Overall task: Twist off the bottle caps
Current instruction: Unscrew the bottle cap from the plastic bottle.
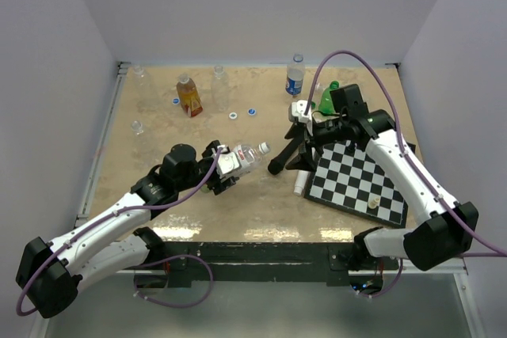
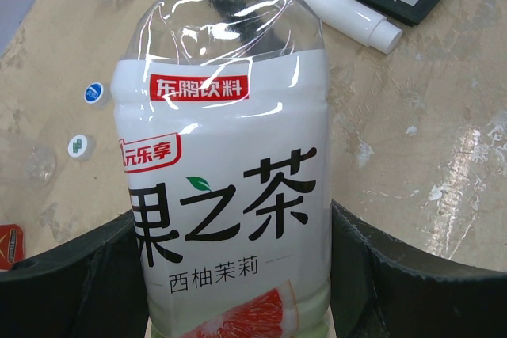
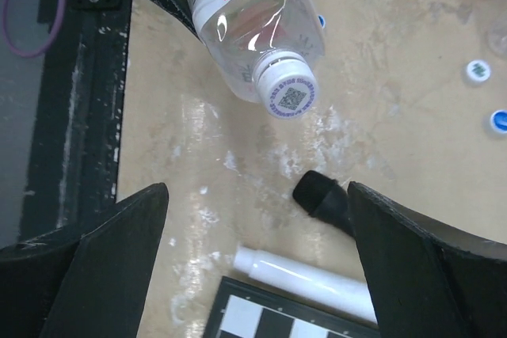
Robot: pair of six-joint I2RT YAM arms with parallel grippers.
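My left gripper (image 1: 219,165) is shut on a clear bottle (image 1: 242,157) with a white label and holds it tilted above the table, neck toward the right arm. In the left wrist view the bottle (image 2: 230,156) fills the space between the black fingers (image 2: 412,282). Its white cap (image 3: 285,93), with a printed code on top, is on the neck and faces my right gripper (image 3: 257,191). The right gripper (image 1: 295,142) is open wide and empty, a short way from the cap (image 1: 264,148).
A black microphone (image 3: 321,194) and a white tube (image 3: 305,279) lie by the chessboard (image 1: 360,180). An amber bottle (image 1: 188,95), a blue-labelled bottle (image 1: 295,77) and clear bottles stand at the back. Loose caps (image 1: 233,115) lie mid-table.
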